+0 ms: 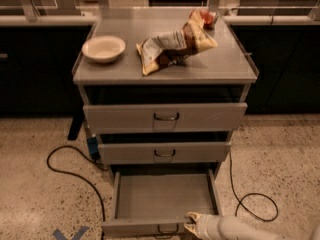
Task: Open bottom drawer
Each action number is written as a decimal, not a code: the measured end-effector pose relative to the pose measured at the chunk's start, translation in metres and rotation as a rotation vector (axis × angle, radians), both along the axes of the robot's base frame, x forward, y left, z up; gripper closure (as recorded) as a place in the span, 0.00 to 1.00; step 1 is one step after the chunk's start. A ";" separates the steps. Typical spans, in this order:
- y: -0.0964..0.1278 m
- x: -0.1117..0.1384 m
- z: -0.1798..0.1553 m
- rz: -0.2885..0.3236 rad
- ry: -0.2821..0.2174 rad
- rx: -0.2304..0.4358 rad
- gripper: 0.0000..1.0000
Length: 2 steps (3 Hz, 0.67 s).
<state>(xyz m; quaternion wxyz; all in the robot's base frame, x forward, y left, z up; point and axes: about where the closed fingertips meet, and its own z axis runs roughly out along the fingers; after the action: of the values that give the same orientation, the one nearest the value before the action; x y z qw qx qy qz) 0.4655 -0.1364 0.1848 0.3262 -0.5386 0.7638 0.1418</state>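
Observation:
The bottom drawer (165,196) of the grey metal cabinet stands pulled far out, its inside empty. Its shallow front (135,228) runs along the lower edge of the camera view, with the small dark wire handle (168,229) at its centre. My gripper (192,223), on a white arm coming in from the lower right, sits at the drawer front's top edge, just right of the handle. The mid-sized drawer (164,153) and the top drawer (165,117) above it each stand out a little from the frame.
On the cabinet top (225,69) are a white bowl (103,48) and crumpled snack bags (172,45). Black cables lie on the speckled floor at left (75,174) and right (255,204). Blue tape (69,233) marks the floor at lower left. Dark counters stand behind.

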 end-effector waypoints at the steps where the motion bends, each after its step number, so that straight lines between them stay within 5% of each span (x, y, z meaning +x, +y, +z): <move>1: 0.000 0.001 0.003 0.000 0.000 0.000 1.00; 2: 0.000 0.001 0.003 0.000 0.000 0.000 0.81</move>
<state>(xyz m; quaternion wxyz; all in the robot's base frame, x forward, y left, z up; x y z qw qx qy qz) 0.4667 -0.1364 0.1874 0.3262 -0.5386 0.7638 0.1418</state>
